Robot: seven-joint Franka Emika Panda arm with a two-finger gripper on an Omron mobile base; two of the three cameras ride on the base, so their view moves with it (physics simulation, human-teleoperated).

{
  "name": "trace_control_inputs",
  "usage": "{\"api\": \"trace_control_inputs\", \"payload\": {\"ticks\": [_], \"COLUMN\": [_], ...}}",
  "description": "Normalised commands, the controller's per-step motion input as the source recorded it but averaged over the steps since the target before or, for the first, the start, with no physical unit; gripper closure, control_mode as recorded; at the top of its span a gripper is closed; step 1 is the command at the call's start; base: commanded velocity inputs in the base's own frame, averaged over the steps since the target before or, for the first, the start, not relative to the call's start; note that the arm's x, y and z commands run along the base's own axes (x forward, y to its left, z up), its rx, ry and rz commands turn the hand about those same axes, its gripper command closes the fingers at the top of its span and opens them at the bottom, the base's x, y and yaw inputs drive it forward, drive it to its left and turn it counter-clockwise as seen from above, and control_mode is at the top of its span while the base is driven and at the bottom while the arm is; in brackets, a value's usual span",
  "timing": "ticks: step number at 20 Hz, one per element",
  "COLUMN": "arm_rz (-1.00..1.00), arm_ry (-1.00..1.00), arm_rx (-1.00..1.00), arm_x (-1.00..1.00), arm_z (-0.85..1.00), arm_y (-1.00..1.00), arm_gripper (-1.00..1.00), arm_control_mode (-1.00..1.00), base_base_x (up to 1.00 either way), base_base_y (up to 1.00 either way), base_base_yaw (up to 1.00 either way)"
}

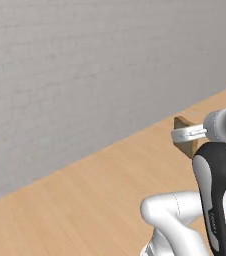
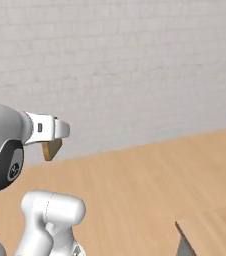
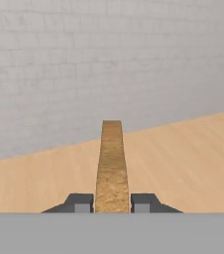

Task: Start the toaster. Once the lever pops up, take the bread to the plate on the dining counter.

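Observation:
My gripper is shut on the bread, a golden-brown slice seen edge-on between the two dark fingertips. In the left base view the bread hangs from the gripper in the air above the wooden floor. In the right base view the gripper holds the bread in front of the wall. The toaster and the plate are out of view.
A grey brick wall stands close ahead, with light wooden floor below it. The corner of a light wood-topped counter juts in at the lower right of the right base view.

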Motion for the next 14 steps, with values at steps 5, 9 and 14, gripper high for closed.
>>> {"api": "trace_control_inputs", "payload": {"ticks": [5, 9, 14], "arm_rz": [0.00, 0.00, 0.00], "arm_ry": [0.00, 0.00, 0.00], "arm_rx": [0.00, 0.00, 0.00], "arm_x": [0.00, 0.00, 0.00], "arm_z": [0.00, 0.00, 0.00], "arm_y": [0.00, 0.00, 0.00], "arm_gripper": [1.00, 1.00, 1.00], "arm_control_mode": [1.00, 1.00, 1.00], "base_base_x": [1.00, 1.00, 1.00], "base_base_y": [0.25, 0.12, 0.12], "base_base_yaw": [-0.52, -0.52, -0.56]}}
